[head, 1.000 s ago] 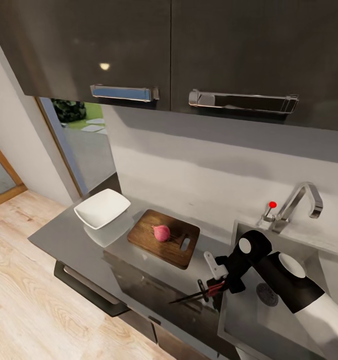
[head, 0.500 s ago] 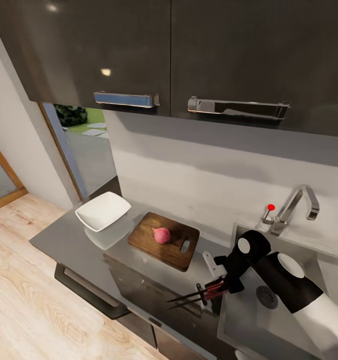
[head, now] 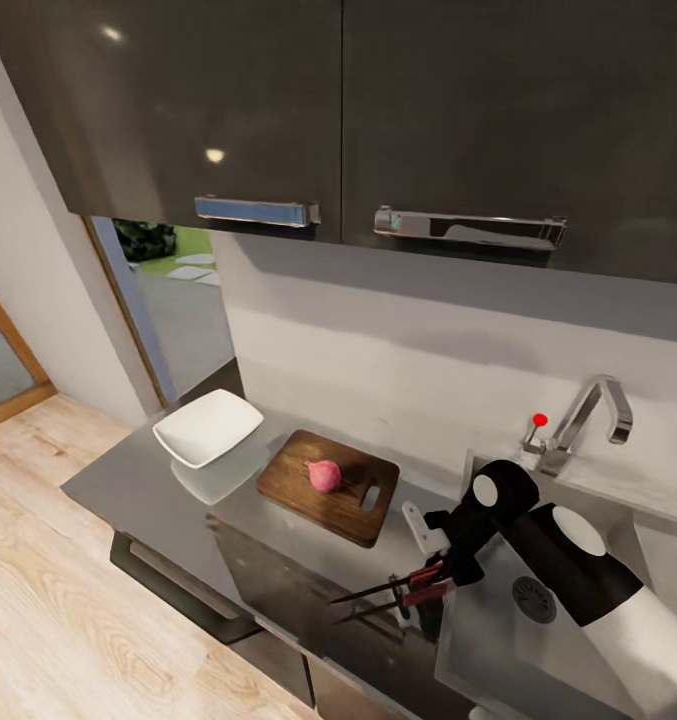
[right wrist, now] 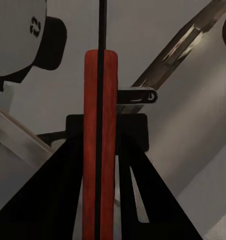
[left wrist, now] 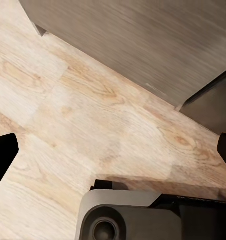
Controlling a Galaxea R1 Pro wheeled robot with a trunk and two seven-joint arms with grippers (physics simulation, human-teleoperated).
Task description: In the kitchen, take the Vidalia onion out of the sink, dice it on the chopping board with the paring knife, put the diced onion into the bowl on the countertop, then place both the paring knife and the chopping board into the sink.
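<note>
One whole Vidalia onion lies on the chopping board, not yet cut, so the step in hand is, as I judge it, the bringing of the knife to the board for dicing. The board rests on the counter and is my landmark. The bowl stands just beside the board, on the side away from the sink, and nothing shows inside it. The sink is on the other side of the board, with its tap behind the basin.

The right tool is clenched on the paring knife. In the right wrist view the red handle runs straight between the two dark fingers, which press it from both sides. In the head view the knife hangs near the sink's edge, apart from the board and nearer the robot, and its blade lies almost flat with the tip turned toward the board's side.

The left tool points at the wooden floor and its fingers stand wide apart, holding nothing.

The next move, I think, calls for carrying the blade over the board until it is above the onion, with the edge turned downward. The onion is round and may roll when it is pressed, so the descent should be slow and centered.
</note>
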